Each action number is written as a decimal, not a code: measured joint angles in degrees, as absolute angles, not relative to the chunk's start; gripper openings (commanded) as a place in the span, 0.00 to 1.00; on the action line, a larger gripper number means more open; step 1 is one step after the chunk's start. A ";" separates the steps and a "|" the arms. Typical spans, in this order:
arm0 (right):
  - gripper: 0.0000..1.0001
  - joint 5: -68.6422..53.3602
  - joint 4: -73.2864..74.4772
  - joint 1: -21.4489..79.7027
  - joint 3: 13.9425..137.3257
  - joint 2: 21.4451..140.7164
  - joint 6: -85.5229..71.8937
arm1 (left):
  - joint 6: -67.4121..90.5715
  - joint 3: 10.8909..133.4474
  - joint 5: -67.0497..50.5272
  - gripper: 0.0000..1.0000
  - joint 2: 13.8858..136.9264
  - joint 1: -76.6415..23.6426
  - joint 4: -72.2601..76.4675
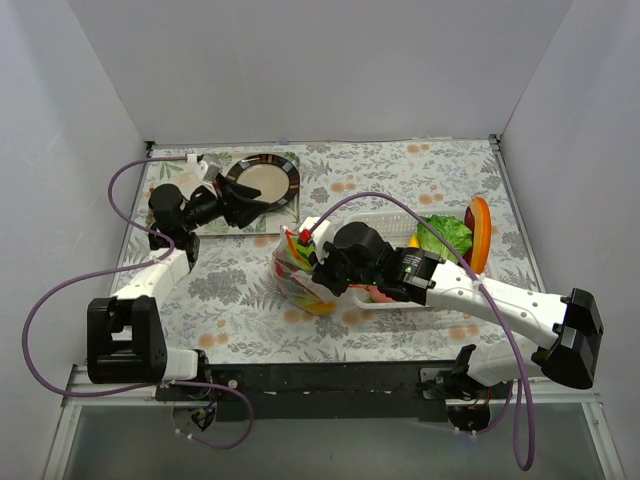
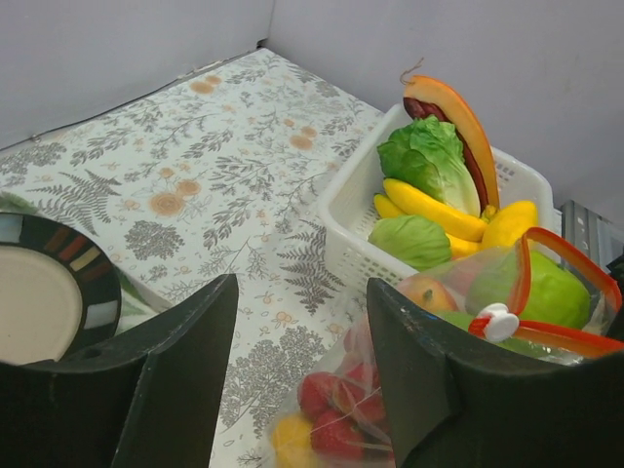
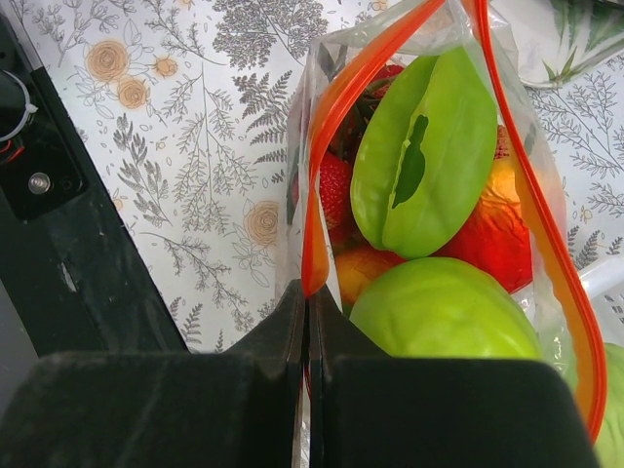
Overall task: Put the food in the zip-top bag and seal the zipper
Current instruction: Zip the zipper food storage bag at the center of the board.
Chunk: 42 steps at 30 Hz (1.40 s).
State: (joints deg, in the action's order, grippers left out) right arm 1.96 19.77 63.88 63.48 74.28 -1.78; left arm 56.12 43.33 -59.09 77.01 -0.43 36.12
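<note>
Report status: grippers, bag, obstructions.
Left gripper open, empty. Right gripper shut on zip-top bag. Zipper unsealed, food inside; more in white basket.

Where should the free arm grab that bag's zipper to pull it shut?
Probably the small white slider on the zipper, where its two orange-red strips meet. It sticks up, facing the open left gripper, so come from that side; the right gripper pinches the rim of the zip-top bag.

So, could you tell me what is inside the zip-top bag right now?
The zip-top bag holds a long green piece, a rounder green one, an orange-red fruit, strawberries and something yellow low down. Anything beneath these, at the bag's bottom, is covered.
</note>
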 measured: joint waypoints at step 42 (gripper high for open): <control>0.01 -0.86 20.45 61.08 60.47 71.20 -3.27 | 48.25 38.35 -63.81 0.56 73.41 -9.50 33.47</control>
